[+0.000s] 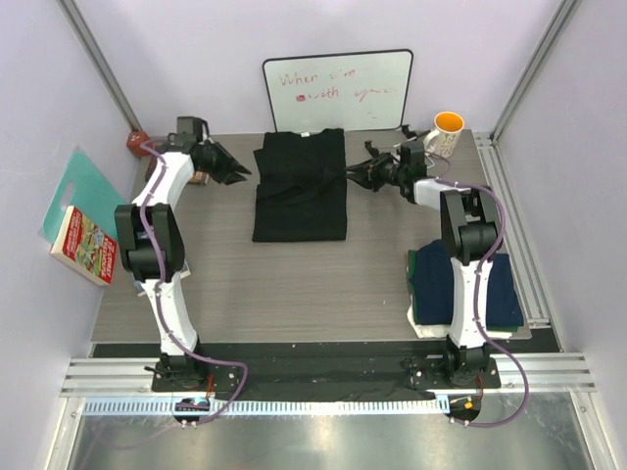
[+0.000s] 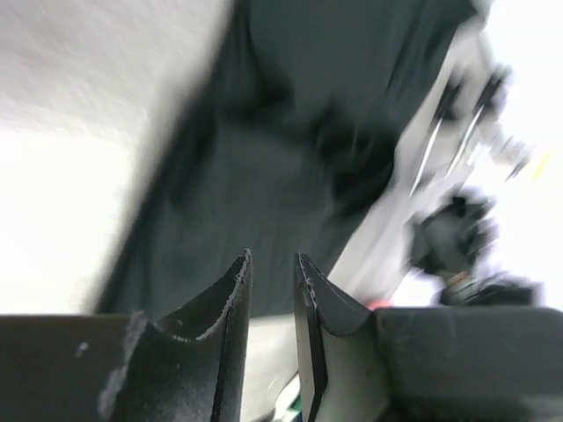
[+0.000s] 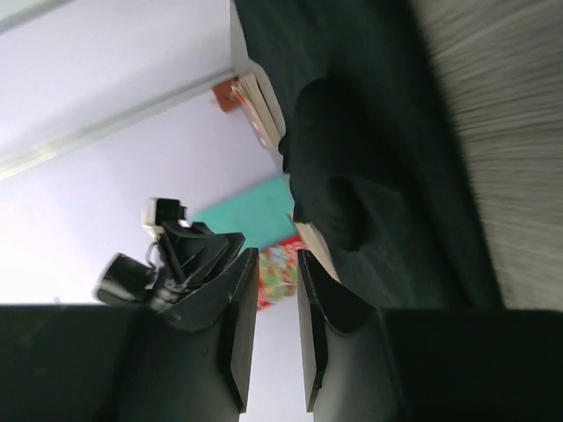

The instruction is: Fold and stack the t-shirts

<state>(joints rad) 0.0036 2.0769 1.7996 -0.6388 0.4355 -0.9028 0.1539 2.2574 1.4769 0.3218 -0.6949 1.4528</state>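
A robotics lab work cell.
Plain walls close it in, a scribbled whiteboard leans at twelve o'clock, aluminium framing rails run along six o'clock.

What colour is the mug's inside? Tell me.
Orange-yellow; the mug shows best in the top external view.

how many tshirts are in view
4: a black t-shirt laid mid-table; a navy t-shirt, green t-shirt and white t-shirt stacked at near right. More may be hidden in that stack.
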